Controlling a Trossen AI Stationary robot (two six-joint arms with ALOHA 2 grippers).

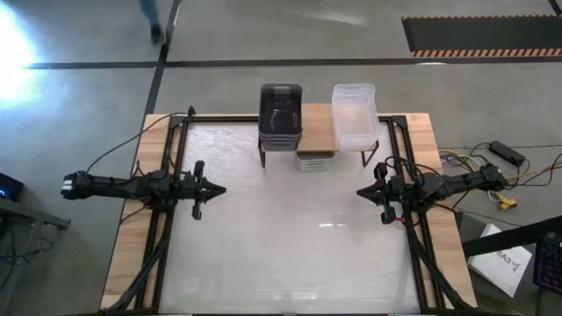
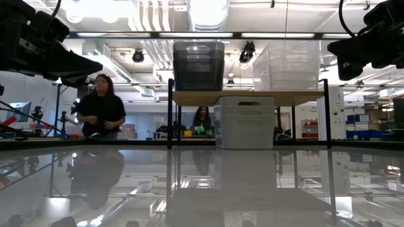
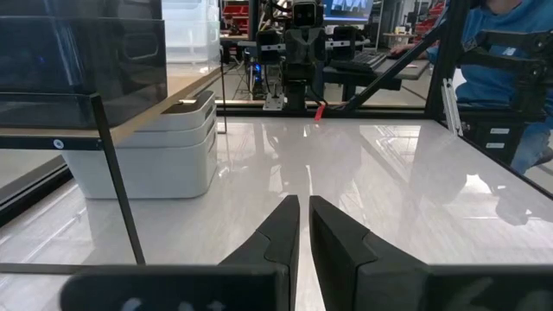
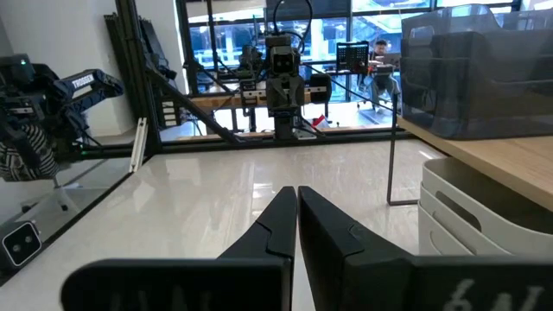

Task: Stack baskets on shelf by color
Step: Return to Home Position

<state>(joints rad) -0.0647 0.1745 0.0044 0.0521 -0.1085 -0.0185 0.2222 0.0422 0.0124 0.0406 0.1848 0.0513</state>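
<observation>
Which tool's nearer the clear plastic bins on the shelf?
Right. The right tool is straight out from the clear plastic bins; left tool sits beyond the dark grey plastic bins.

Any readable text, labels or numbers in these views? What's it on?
"TROSSEN": white lettering on a dark arm beside the table, right wrist view.
White sheet on the floor, high view: print too small to read.
Screen behind the table, left wrist view: blurred.
Baskets, shelf: no text.

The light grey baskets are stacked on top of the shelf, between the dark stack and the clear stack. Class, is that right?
No. The low view shows the light grey baskets under the shelf, not on top. Sideways they do lie between the dark stack and the clear stack.
</observation>
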